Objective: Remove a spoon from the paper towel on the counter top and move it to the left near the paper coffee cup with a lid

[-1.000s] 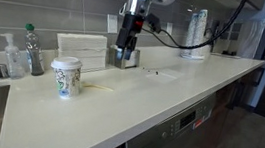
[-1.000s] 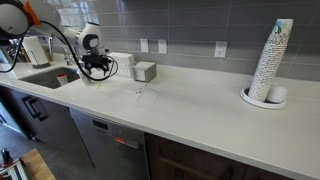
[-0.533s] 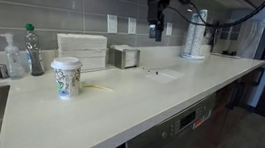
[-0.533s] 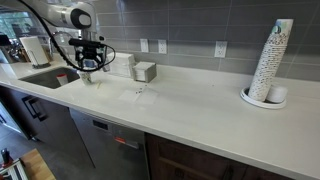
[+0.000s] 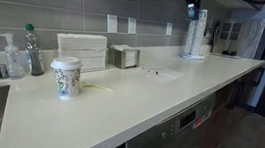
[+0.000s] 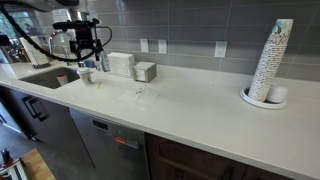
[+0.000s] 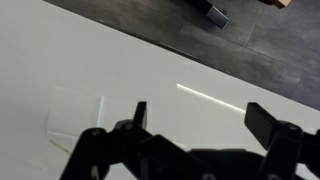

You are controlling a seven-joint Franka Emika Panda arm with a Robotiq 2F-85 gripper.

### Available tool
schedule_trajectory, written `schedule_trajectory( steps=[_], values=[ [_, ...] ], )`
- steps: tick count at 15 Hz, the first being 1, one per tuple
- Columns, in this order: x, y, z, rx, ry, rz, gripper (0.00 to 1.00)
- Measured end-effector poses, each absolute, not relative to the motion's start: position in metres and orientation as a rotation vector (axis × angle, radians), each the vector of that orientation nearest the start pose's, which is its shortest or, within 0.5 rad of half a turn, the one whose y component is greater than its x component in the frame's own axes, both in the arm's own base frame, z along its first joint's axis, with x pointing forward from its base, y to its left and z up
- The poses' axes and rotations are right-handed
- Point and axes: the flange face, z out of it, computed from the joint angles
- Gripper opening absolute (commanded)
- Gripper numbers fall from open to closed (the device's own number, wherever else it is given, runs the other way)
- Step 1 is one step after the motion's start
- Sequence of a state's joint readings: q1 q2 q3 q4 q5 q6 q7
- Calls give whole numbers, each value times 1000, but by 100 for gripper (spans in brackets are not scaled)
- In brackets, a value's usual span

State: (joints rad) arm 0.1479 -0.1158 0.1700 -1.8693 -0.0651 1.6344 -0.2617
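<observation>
The paper coffee cup with a lid (image 5: 65, 77) stands on the counter top (image 5: 138, 110); it also shows in an exterior view (image 6: 86, 75). The thin cream spoon (image 5: 96, 86) lies flat just beside the cup. The paper towel (image 5: 164, 75) lies flat further along, with small dark bits on it; it also shows in an exterior view (image 6: 141, 92). My gripper (image 6: 86, 40) is open and empty, high above the counter (image 5: 191, 4). In the wrist view the open jaws (image 7: 205, 120) hang over the counter, with a pale thin line, likely the spoon (image 7: 212, 96), and a paler square sheet (image 7: 77, 110) below.
An upright ribbed towel stack (image 5: 82, 48) and a metal box (image 5: 124, 56) stand at the wall. Bottles (image 5: 22, 53) stand by the sink (image 6: 50, 77). A tall stack of white cups (image 6: 272, 62) stands at the far end. The squared front edge borders dark floor (image 7: 230, 30).
The gripper has risen from low over the counter near the cup to high above it, open and empty. The spoon stays beside the cup.
</observation>
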Motion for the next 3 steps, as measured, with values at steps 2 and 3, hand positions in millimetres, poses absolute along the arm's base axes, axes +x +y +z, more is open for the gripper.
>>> schedule_trajectory(
  steps=[2,3],
  values=[
    [481,149,558,-3099,-911,172,100],
    [479,149,558,-3100,-911,173,100]
  ],
)
